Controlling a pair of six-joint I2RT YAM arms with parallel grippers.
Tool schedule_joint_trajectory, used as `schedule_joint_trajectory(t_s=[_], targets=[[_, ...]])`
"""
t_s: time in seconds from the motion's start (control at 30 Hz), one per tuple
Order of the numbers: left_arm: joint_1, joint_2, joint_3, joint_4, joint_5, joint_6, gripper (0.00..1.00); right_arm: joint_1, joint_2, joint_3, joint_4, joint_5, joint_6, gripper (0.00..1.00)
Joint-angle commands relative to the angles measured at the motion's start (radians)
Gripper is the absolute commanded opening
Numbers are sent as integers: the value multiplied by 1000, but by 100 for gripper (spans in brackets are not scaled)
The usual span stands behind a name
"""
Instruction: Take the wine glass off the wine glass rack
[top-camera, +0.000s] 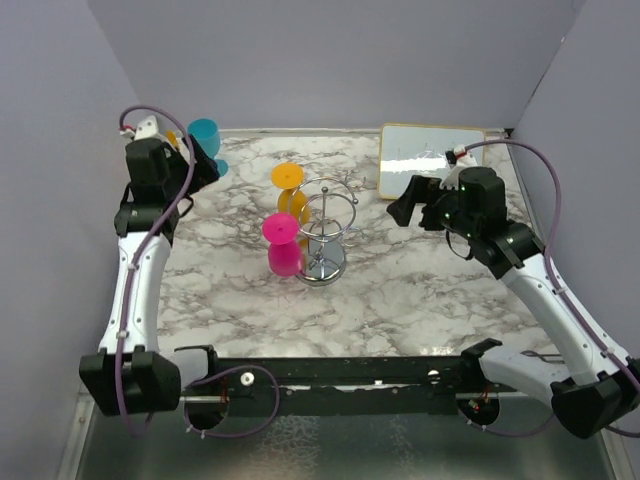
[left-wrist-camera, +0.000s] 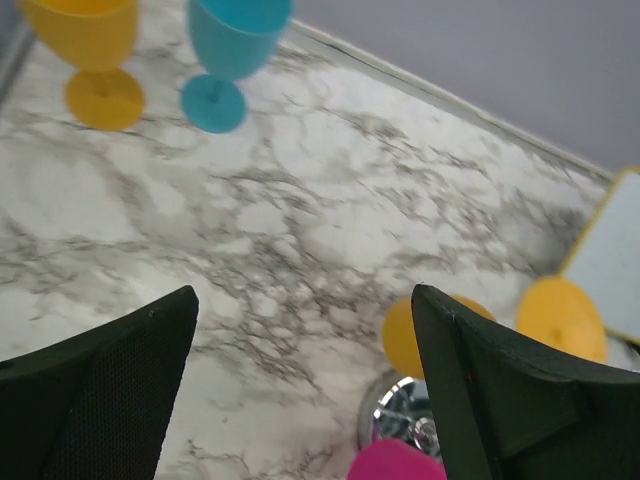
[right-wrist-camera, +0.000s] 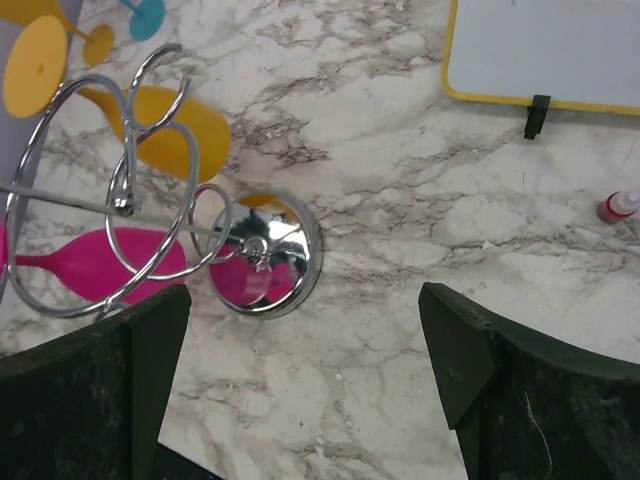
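Note:
The chrome wine glass rack (top-camera: 326, 232) stands mid-table. A pink wine glass (top-camera: 282, 245) and a yellow wine glass (top-camera: 291, 192) hang upside down on its left side. In the right wrist view the rack's disc base (right-wrist-camera: 268, 250) lies under the rings, with the pink glass (right-wrist-camera: 90, 265) and yellow glass (right-wrist-camera: 170, 130) to the left. My left gripper (top-camera: 203, 166) is open and empty at the back left, apart from the rack; its jaws (left-wrist-camera: 303, 292) stand wide. My right gripper (top-camera: 400, 207) is open and empty to the right of the rack, with the rack's base and bare table in view between its fingertips (right-wrist-camera: 305, 290).
A blue glass (top-camera: 205, 138) and another yellow glass (left-wrist-camera: 90, 50) stand upright at the back left by the left gripper. A yellow-framed whiteboard (top-camera: 430, 160) lies at the back right, and a small red-and-white bottle (right-wrist-camera: 618, 205) lies near it. Grey walls close in the table.

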Motion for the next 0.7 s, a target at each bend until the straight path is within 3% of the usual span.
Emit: schedule_joint_trajectory(t_s=[0.0,0.23,0.47,0.67], targets=[[-97,-150,-135,124,197,4,90,-3,-100,-55,-24,-107,61,100],[-193,-300,-249,64,364,2,89,-3,-144,-116,24,-113,99,100],[-211,-433,-326,-49,384,-161,79,-3,-67,-59,30,-147,84,99],[-243,-433,-413,-69,484,-287,71,-3,-57,-69,48,-141,56,99]])
